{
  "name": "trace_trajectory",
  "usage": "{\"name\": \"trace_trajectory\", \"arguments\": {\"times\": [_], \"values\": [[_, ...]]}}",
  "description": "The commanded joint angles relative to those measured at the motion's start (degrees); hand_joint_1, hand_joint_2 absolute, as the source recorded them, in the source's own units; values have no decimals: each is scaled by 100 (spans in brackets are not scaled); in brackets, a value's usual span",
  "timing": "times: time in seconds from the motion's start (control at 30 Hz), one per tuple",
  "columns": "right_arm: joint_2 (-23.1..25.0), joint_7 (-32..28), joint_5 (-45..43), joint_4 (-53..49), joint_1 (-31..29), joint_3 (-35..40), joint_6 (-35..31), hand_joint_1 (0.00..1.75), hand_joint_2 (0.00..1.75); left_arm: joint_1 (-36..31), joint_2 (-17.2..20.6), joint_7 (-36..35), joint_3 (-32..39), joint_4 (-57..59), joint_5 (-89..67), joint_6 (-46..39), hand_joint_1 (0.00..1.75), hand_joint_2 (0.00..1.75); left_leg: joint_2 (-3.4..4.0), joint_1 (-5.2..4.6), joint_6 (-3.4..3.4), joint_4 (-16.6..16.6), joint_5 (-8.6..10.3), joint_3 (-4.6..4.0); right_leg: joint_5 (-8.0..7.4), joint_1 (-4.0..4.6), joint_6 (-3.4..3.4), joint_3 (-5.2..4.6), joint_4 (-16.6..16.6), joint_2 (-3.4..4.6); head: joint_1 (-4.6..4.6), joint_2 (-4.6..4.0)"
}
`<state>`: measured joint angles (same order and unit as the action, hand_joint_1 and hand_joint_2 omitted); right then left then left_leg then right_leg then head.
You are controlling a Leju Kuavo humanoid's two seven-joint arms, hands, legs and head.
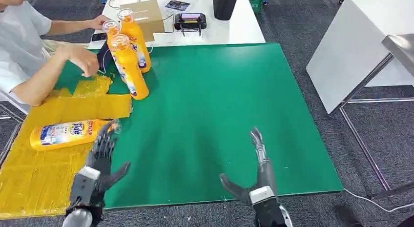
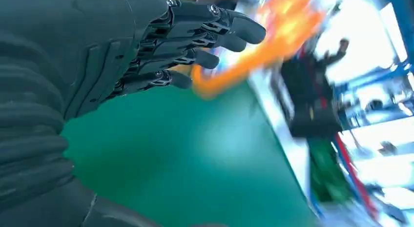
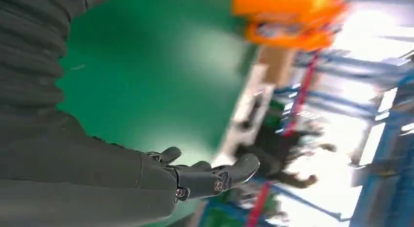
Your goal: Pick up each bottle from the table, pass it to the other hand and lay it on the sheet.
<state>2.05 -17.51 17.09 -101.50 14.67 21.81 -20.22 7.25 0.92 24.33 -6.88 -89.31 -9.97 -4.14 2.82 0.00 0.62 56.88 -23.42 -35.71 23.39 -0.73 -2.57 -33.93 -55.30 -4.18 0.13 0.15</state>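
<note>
Lying bottle (image 1: 68,133) well below left fingers (image 1: 105,141)

Both hands, left (image 1: 100,161) and right (image 1: 258,171), are dark grey with jointed black fingers, white wrist bands, silver forearms, and ribbed grey covers in the wrist views.

1 orange bottle (image 1: 66,133) flat on yellow sheet (image 1: 39,173), 3 upright bottles (image 1: 128,53) beyond
</note>
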Motion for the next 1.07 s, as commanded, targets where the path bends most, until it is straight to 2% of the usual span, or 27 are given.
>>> {"name": "trace_trajectory", "arguments": {"times": [0.03,0.27,0.8,0.83,1.07], "values": [[89,113,-138,172,478,-1104,22,0,175,858,-220,-180,-285,-636,554,573,0,175,-19,7,-6,-1,-21,37,18,-1,5,39,4,31,0,0],[226,48,-211,277,454,-1115,34,0,175,715,-209,-370,-514,-309,907,482,0,175,-16,5,-8,-7,-11,36,9,-2,4,34,6,20,-4,0],[174,-28,-218,324,356,-975,20,0,175,612,-178,-363,-720,-175,807,232,0,175,-23,11,-9,-7,-16,54,14,1,7,57,9,30,-2,0],[158,-31,-219,332,350,-947,15,0,0,598,-173,-380,-757,-141,829,216,0,175,-20,8,-8,-8,-12,48,11,-1,5,50,9,25,-2,0],[109,-71,-329,427,267,-827,29,0,0,568,-102,-418,-828,-119,997,165,0,175,-19,9,-9,-8,-16,56,14,-1,7,58,9,34,-2,0]]}}
